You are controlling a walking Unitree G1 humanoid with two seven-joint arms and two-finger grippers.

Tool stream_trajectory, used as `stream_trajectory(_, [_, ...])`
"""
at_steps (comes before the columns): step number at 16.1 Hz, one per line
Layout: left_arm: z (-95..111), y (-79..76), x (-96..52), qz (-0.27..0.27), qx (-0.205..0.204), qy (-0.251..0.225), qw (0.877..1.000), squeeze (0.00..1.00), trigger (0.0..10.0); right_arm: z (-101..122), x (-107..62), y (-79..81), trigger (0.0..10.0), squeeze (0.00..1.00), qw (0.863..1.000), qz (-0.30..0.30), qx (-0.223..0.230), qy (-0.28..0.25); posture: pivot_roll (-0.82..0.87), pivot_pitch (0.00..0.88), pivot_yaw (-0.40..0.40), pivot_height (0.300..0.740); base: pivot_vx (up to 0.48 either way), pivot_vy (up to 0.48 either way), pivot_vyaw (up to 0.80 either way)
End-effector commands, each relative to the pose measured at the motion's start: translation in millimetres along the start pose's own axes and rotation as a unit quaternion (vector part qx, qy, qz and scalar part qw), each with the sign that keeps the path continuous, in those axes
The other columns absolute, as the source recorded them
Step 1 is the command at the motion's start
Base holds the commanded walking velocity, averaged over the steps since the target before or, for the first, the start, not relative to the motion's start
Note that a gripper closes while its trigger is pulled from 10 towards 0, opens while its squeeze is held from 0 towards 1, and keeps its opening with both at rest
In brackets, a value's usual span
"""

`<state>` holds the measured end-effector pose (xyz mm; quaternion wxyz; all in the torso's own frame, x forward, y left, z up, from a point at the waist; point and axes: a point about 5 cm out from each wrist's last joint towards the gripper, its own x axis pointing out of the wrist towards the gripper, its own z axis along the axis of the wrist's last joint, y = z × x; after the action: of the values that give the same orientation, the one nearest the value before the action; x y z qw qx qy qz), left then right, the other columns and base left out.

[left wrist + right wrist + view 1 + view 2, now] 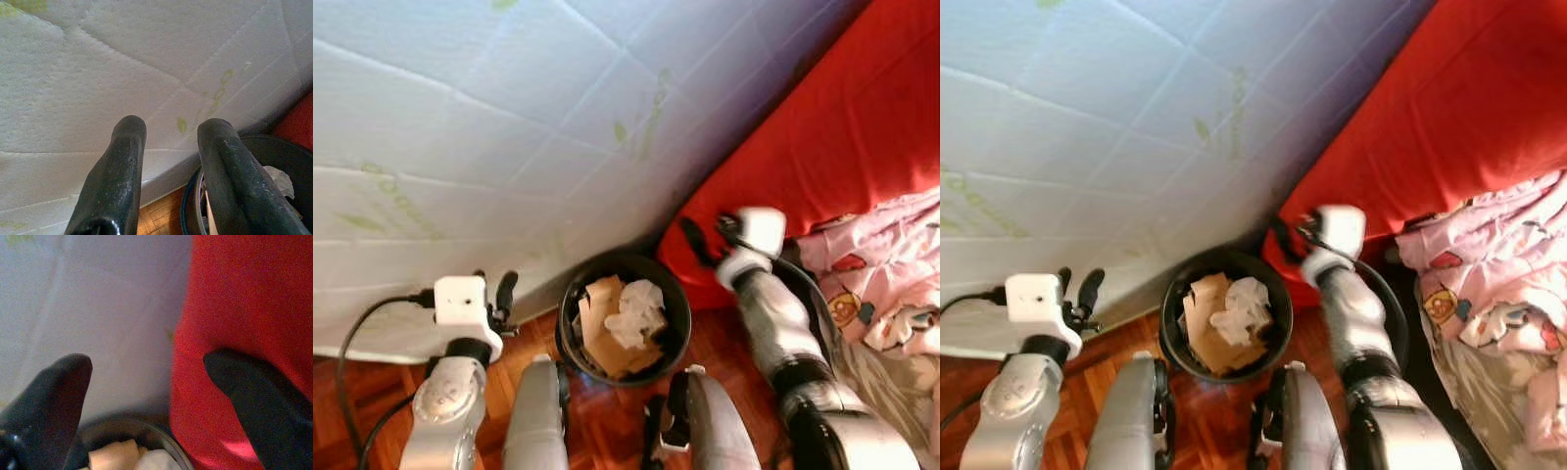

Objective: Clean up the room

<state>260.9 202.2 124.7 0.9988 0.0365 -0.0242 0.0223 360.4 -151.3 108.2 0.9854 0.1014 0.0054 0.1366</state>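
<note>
Right tool [705,235] above paper-filled bin [674,294]

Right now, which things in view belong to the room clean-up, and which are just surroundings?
Job:
- round black waste bin on the wood floor
- crumpled white paper and brown cardboard inside it
- open right gripper
- open left gripper

Surroundings:
- white quilted mattress
- red sheet
- pink printed cloth

Black bin [674,294], red sofa [822,147]

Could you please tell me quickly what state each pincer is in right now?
Left pincer: open, empty, beside the black bin.
Right pincer: open, empty, above the bin's far rim.
</note>
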Motion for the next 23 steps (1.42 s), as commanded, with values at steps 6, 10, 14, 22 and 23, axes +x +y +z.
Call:
stream_trajectory(6, [-61, 28.5, -8.2, 0.009, 0.013, 0.095, 0.995, 0.00, 10.0, -113, -146.2, -89.3, 10.0, 0.00, 0.939, -0.278, 0.052, 0.194, 0.18, 0.144, -0.067, 0.637, 0.000, 0.000, 0.00])
stream_trajectory(10, [-123, 46.0, -30.5, 0.045, -0.012, 0.217, 0.975, 0.00, 10.0, -158, -196.7, -79.6, 10.0, 0.00, 0.888, -0.319, 0.073, 0.323, 0.16, 0.091, -0.054, 0.637, 0.000, 0.000, 0.00])
stream_trajectory(14, [-166, 46.4, -62.2, 0.049, -0.021, 0.336, 0.941, 0.00, 10.0, -174, -209.3, -68.1, 10.0, 0.00, 0.867, -0.313, 0.073, 0.380, 0.16, 0.043, -0.044, 0.637, 0.000, 0.000, 0.00])
stream_trajectory(22, [-186, 40.5, -79.2, 0.051, -0.031, 0.400, 0.915, 0.00, 10.0, -186, -225.4, -58.1, 10.0, 0.00, 0.847, -0.342, 0.108, 0.393, 0.10, 0.000, 0.007, 0.716, 0.000, 0.000, 0.00])
stream_trajectory(23, [-186, 39.9, -79.3, 0.051, -0.031, 0.401, 0.914, 0.00, 10.0, -186, -226.4, -58.3, 10.0, 0.00, 0.846, -0.342, 0.108, 0.394, 0.10, 0.000, 0.006, 0.721, 0.000, 0.000, 0.00])
